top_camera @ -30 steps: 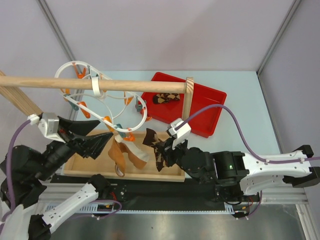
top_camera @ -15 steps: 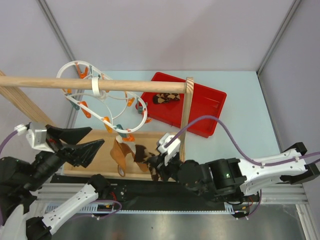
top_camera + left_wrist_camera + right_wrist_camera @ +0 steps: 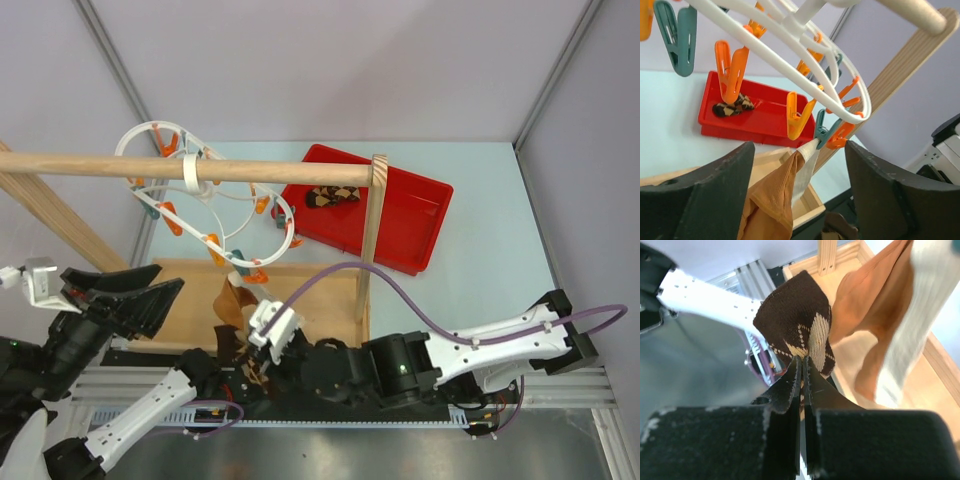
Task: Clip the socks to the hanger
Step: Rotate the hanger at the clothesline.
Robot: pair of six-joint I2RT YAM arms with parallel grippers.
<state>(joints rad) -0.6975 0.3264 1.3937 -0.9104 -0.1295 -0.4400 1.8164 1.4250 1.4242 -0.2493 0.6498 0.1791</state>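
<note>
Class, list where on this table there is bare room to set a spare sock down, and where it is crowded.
Free: the blue table between the red tray and the right wall; the strip behind the tray; the tray's right half, beside the argyle sock. Crowded: the near edge under the hanger, with clipped socks over the wooden tray.

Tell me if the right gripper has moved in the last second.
Yes: the right gripper, gripping a sock, went left and nearward, away from the wooden post.

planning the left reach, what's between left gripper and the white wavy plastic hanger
Left wrist view: a tan and cream cloth, clipped to a teal peg of the white wavy plastic hanger, hangs before the left gripper.
</note>
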